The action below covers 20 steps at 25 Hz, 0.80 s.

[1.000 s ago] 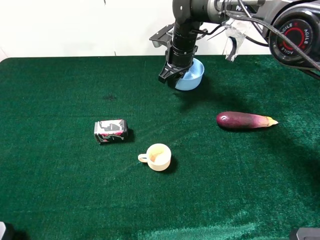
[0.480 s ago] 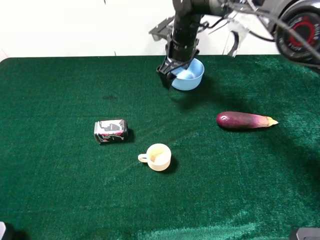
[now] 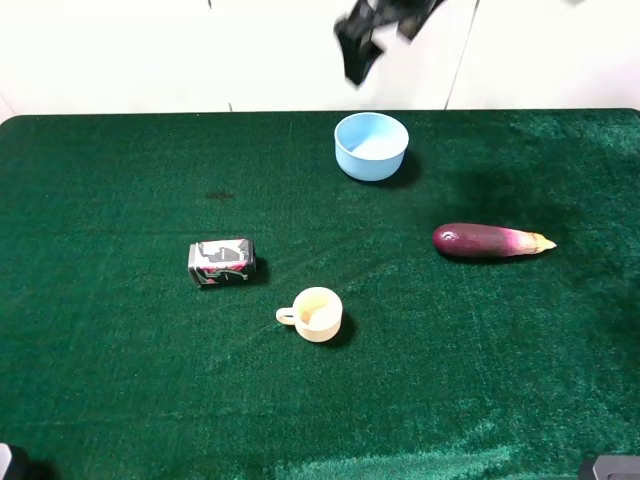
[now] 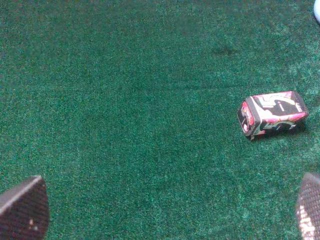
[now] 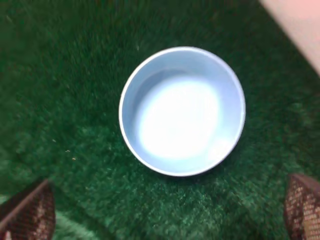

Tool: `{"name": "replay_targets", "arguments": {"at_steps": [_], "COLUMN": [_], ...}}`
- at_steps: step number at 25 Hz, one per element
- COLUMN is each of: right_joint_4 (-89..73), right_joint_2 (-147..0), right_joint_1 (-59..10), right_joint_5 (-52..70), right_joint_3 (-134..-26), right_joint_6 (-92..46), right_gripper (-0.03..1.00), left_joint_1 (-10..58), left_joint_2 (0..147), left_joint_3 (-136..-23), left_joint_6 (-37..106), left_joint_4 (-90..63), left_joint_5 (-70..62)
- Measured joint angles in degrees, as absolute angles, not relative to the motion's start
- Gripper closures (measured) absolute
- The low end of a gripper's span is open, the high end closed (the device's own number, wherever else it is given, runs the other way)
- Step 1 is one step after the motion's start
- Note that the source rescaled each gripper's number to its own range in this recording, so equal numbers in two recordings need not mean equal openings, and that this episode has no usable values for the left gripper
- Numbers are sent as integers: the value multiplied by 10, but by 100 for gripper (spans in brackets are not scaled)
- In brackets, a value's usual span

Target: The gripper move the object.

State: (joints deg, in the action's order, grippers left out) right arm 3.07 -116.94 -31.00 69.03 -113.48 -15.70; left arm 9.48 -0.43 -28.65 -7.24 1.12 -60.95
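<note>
The light-blue bowl (image 3: 371,146) stands upright and empty on the green cloth near the table's far edge, just right of centre. My right gripper (image 3: 358,48) is a dark blur high above it against the white wall, apart from it. In the right wrist view the bowl (image 5: 182,111) lies straight below, and the gripper (image 5: 164,220) is open and empty, with its fingertips (image 5: 27,215) far apart. My left gripper (image 4: 165,215) is open and empty over bare cloth and does not show in the high view.
A small crushed can (image 3: 222,261) lies at the left of centre and also shows in the left wrist view (image 4: 272,113). A cream handled cup (image 3: 316,313) stands in the middle front. A purple eggplant (image 3: 490,241) lies at the right.
My right gripper has let go of the bowl's rim and risen well above it. The bowl now stands free on the cloth. The other things have not moved.
</note>
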Motion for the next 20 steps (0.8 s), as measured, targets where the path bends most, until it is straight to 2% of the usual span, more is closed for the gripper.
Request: {"name": "replay_targets", "arguments": {"at_steps": [6, 20], "right_joint_4": [0, 19], "right_joint_2": [-986, -439], "right_joint_1": [-310, -310], "right_joint_5": [692, 689], "right_joint_3": [-1018, -570], "right_joint_6": [-118, -37], "right_gripper": [-3, -3], "left_joint_1": [95, 95], "left_joint_2": [-4, -4], "left_joint_3": [-287, -287], "left_joint_6": [-72, -72], "left_joint_4": [11, 11], "left_joint_5": [-610, -610]}}
